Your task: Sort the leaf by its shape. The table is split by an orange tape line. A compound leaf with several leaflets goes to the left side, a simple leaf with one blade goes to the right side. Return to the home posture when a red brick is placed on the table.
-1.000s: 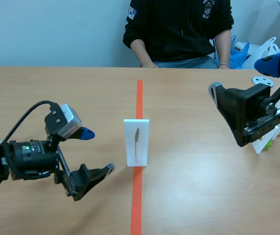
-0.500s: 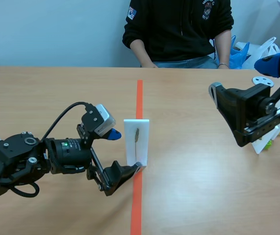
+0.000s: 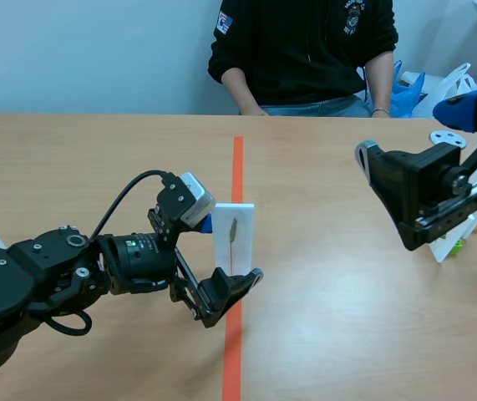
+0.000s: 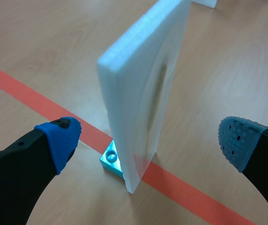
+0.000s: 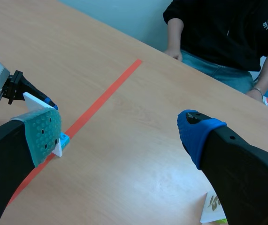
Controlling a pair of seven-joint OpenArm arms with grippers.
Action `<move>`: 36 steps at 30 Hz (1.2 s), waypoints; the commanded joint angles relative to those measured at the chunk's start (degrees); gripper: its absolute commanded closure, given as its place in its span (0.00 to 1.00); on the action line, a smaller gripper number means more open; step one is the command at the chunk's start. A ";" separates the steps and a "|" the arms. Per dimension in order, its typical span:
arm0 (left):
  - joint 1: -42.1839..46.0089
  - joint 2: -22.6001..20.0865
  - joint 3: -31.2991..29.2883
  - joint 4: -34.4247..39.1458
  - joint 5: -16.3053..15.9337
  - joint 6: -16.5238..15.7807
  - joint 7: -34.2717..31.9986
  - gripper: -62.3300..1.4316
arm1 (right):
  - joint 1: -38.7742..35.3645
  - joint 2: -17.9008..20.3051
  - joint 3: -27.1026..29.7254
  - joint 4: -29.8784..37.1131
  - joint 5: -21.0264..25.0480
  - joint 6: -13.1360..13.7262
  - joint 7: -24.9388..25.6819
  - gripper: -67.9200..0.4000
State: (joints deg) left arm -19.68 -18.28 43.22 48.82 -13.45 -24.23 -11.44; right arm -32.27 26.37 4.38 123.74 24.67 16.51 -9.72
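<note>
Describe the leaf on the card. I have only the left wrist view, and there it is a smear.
Observer: In the scene view the leaf looks like one narrow blade on a thin stalk. I see no separate leaflets. It is mounted upright on the card.
Operator: Report the right gripper.
Observer: The right gripper is open and raised over the right side of the table, well away from the card.
Operator: Say what is at the far edge.
Observer: A person sits there, with forearms down at the table's edge.
</note>
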 commanded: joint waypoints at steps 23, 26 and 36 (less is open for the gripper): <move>-0.66 0.15 -0.04 0.72 0.04 -0.33 -1.22 0.63 | 0.55 0.74 0.15 0.11 0.42 -0.17 0.66 0.25; -0.66 0.15 -0.04 0.72 0.04 -0.35 -1.22 0.72 | 0.55 0.74 0.15 0.11 0.42 -0.17 0.66 0.25; -0.66 0.15 -0.04 0.72 0.04 -0.35 -1.22 0.84 | 0.55 0.74 0.15 0.11 0.42 -0.17 0.66 0.25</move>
State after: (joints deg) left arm -19.68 -18.28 43.22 48.82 -13.04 -24.25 -11.86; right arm -32.27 26.37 4.38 123.74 24.67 16.51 -9.72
